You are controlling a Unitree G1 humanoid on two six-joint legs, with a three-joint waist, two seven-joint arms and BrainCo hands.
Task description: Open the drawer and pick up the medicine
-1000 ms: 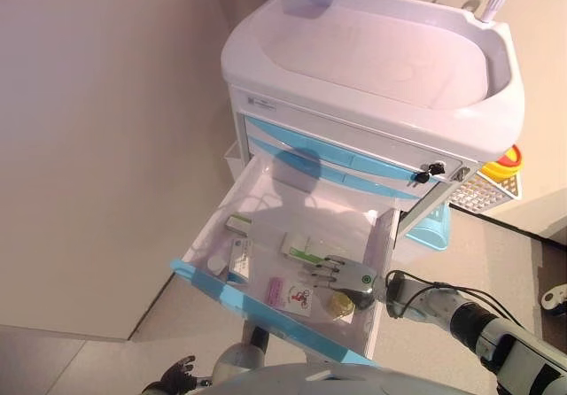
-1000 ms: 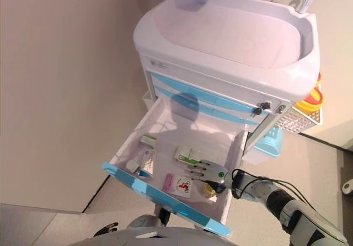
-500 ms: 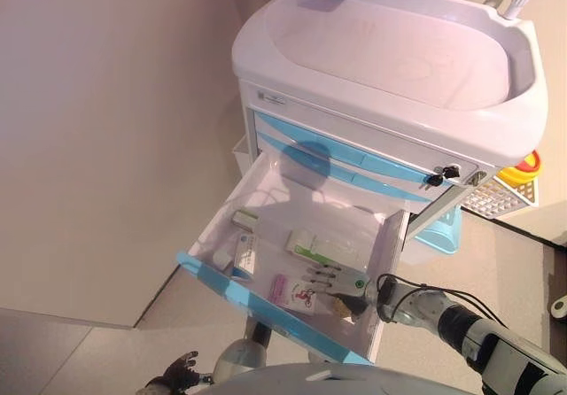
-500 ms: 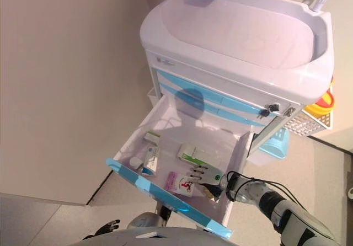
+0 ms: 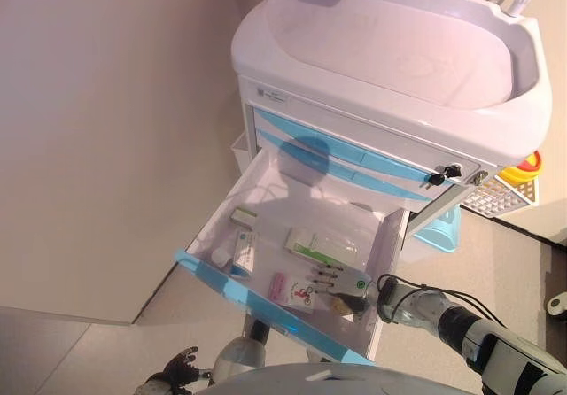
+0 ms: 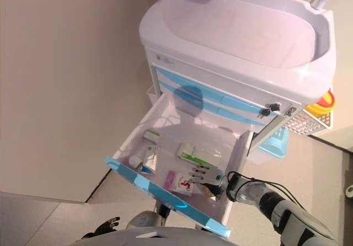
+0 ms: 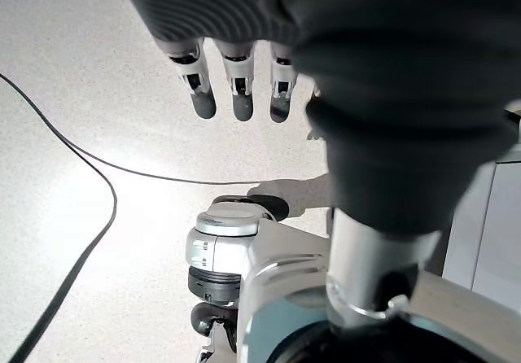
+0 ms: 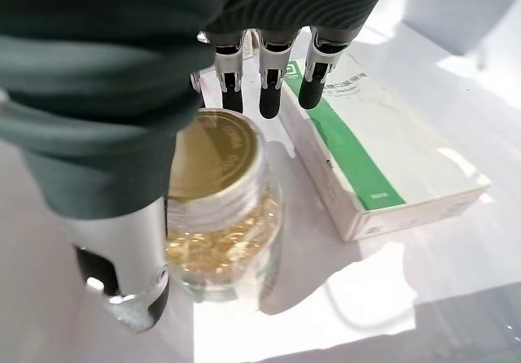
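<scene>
A lower drawer of the cart stands pulled open. My right hand (image 5: 341,282) is inside it at the front right, over a small clear bottle (image 8: 220,216) with a gold cap and yellow capsules. In the right wrist view the fingers (image 8: 269,86) reach straight past the cap and the thumb (image 8: 122,290) stands beside the bottle; they are not closed on it. A green-and-white medicine box (image 8: 366,143) lies just beyond the fingertips. My left hand (image 5: 177,375) hangs open low at the left, away from the cart.
The drawer also holds a pink packet (image 5: 291,290), a blue-and-white box (image 5: 245,251) and a small box (image 5: 244,218). The white cart top (image 5: 390,50) overhangs behind. A white side basket with a yellow item (image 5: 530,163) and a light blue bin (image 5: 438,231) are at the cart's right.
The camera has shifted a little. My right hand stays over the bottle in the drawer, with little visible movement. The left hand has not moved.
</scene>
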